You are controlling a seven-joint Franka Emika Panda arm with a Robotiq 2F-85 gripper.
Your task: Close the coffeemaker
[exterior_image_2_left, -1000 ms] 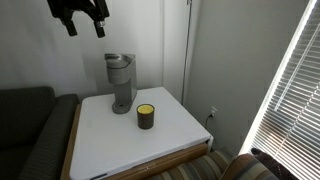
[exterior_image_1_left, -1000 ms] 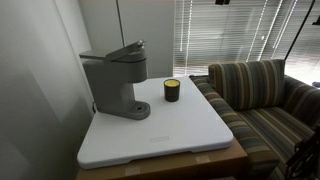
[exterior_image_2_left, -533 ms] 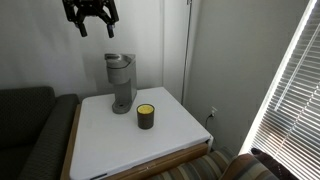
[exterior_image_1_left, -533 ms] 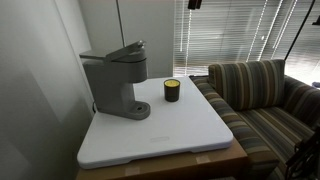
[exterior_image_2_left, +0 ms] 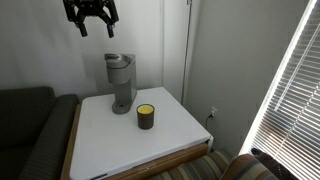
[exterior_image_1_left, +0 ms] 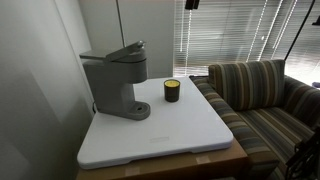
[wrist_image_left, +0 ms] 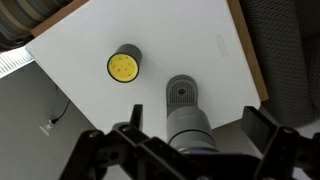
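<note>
The matte grey coffeemaker [exterior_image_1_left: 115,82] stands at the back of the white table; its top lid is tilted up. It also shows in an exterior view [exterior_image_2_left: 121,80] and from above in the wrist view [wrist_image_left: 186,118]. My gripper [exterior_image_2_left: 92,27] hangs open and empty high above the coffeemaker, fingers pointing down. In the wrist view its fingers [wrist_image_left: 193,150] frame the machine's head from far above.
A small dark jar with a yellow top [exterior_image_1_left: 172,90] stands on the white table [exterior_image_1_left: 170,135] beside the machine; it shows in the other views too [exterior_image_2_left: 146,116] [wrist_image_left: 123,65]. A striped sofa [exterior_image_1_left: 262,95] stands next to the table. Window blinds are behind.
My gripper moved sideways to a spot above the coffeemaker between one second and half a second ago. It has held still since. The lid has not moved.
</note>
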